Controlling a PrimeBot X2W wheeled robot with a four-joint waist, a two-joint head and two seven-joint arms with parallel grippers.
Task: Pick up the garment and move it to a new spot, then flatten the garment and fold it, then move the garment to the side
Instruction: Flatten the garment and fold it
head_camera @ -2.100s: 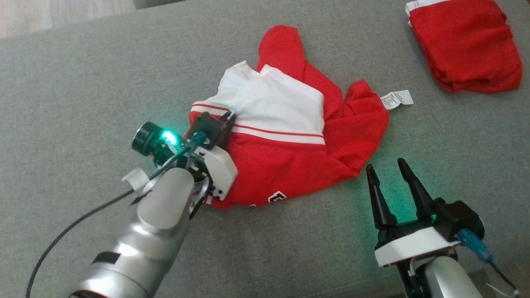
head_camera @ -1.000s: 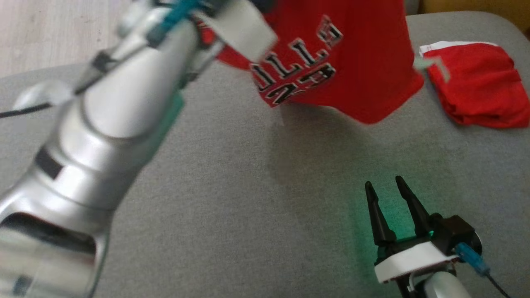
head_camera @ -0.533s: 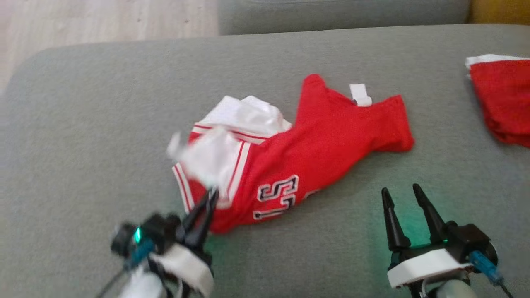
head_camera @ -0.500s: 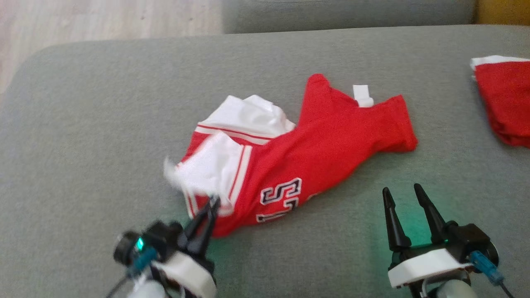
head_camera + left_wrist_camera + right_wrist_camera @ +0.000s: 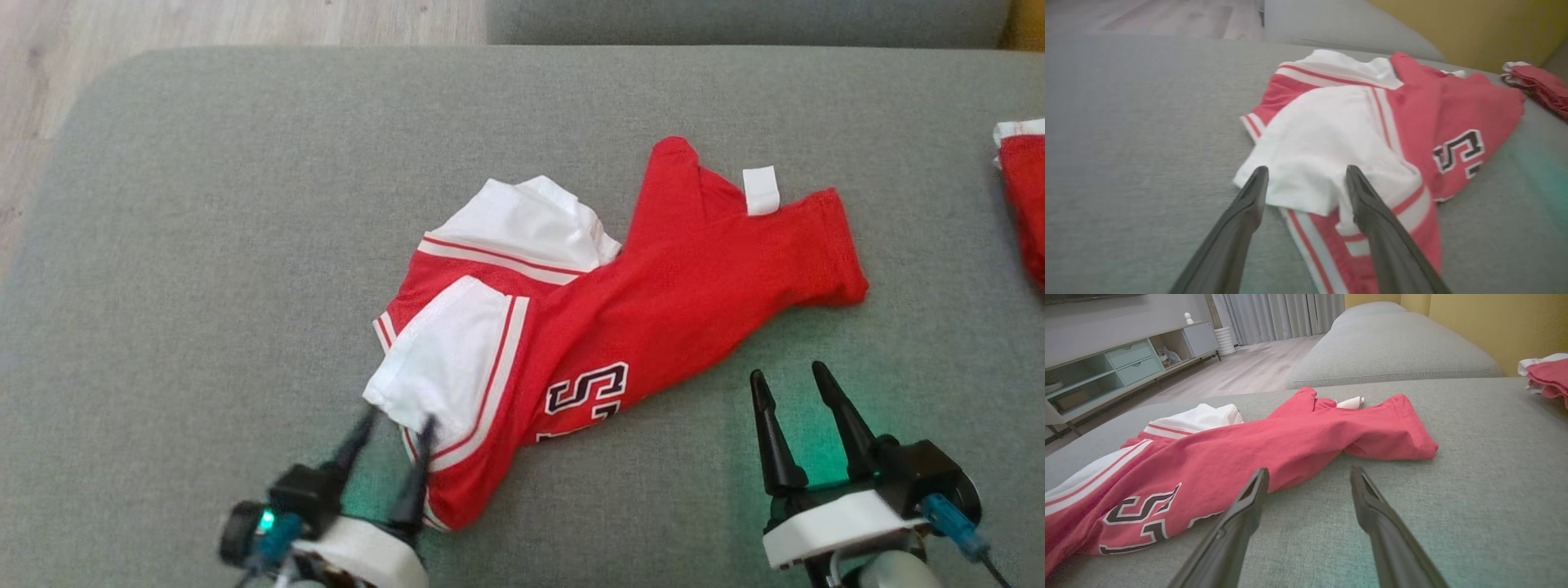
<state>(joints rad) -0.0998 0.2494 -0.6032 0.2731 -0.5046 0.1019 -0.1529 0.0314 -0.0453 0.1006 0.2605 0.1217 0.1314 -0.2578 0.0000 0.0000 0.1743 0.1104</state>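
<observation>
- Since half a second ago, the left gripper [image 5: 400,418] has released: fingers now wide, tips straddling the white panel of the jersey [image 5: 653,278].
- Head view: jersey lies crumpled mid-cushion [image 5: 204,245]. Right gripper [image 5: 788,371] wide, empty, just beside its lower edge. Second red garment [image 5: 1024,196] at the right edge, well apart.
- Left wrist view: white panel corner between the spread fingers, not pinched.
- Right wrist view: fingers wide over bare cushion, jersey just ahead-left; cabinet [image 5: 1106,367] far behind.

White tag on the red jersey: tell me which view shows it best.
Head view: the white tag is seen whole from above at the red jersey's far edge. The right wrist view catches it low and curled; the left wrist view gives at most a faint sliver.
</observation>
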